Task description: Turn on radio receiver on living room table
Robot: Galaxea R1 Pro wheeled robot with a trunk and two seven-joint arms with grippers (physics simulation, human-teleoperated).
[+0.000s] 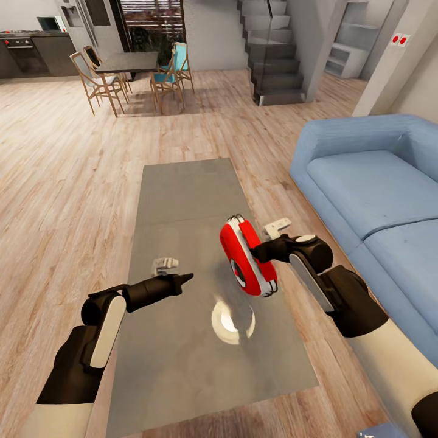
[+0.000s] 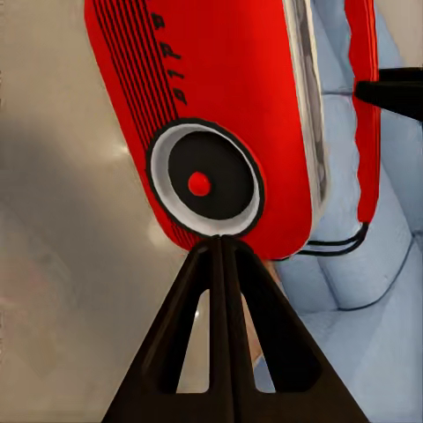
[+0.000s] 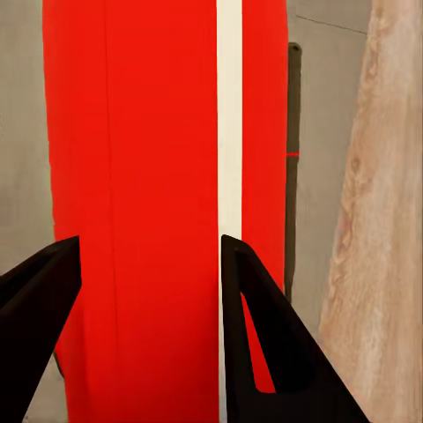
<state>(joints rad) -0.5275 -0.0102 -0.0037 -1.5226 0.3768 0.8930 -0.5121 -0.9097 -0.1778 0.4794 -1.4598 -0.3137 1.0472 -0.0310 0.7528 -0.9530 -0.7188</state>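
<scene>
Closest to the lens: black left gripper (image 2: 220,242), fingers pressed together into one point, aimed at the round black dial (image 2: 207,182) with its red centre and white ring, tip just below the ring's rim. Held aloft above the long glossy grey-taupe table (image 1: 182,201): small rounded red radio receiver (image 1: 246,258) with white edges, held by its red handle in the black right gripper (image 3: 145,264), fingers set well apart on either side of the handle. Lifted clear of the tabletop, tilted, dial face turned toward the left arm. Blue sofa (image 1: 377,188) beside the table, light wood plank floor (image 1: 61,152) around it.

To do the step well, by this reading: keep the right hold firm and still so the radio does not swing under pressure; advance the closed left tip slightly higher, onto the red centre, not the ring's edge; push straight along the finger axis, gently, to avoid levering the radio out of the clamp.
</scene>
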